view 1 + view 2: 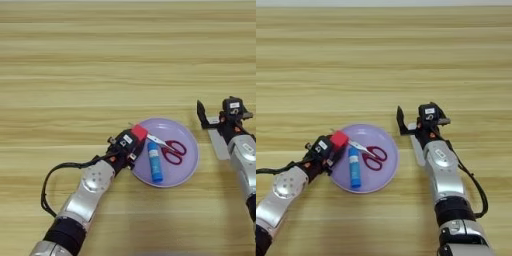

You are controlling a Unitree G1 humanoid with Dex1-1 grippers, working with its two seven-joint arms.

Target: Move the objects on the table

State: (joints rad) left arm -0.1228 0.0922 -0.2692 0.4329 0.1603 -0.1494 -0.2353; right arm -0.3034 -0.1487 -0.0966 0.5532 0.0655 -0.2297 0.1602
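My left gripper [135, 137] reaches in from the lower left and is shut on a red cube [139, 132], held at the left rim of the round purple plate [179, 171]. A blue glue stick [155, 161] lies on the plate, with red-handled scissors [170, 148] beside it, blades pointing toward the cube. To the right of the plate my right gripper [415, 119] stands open, one black finger [401, 121] sticking up on its left. Under it a white flat device [417, 146] lies on the table [100, 60], partly hidden by the arm.
A black cable [47, 185] loops out beside my left forearm. The wooden table top stretches far beyond the plate toward the back and to the left.
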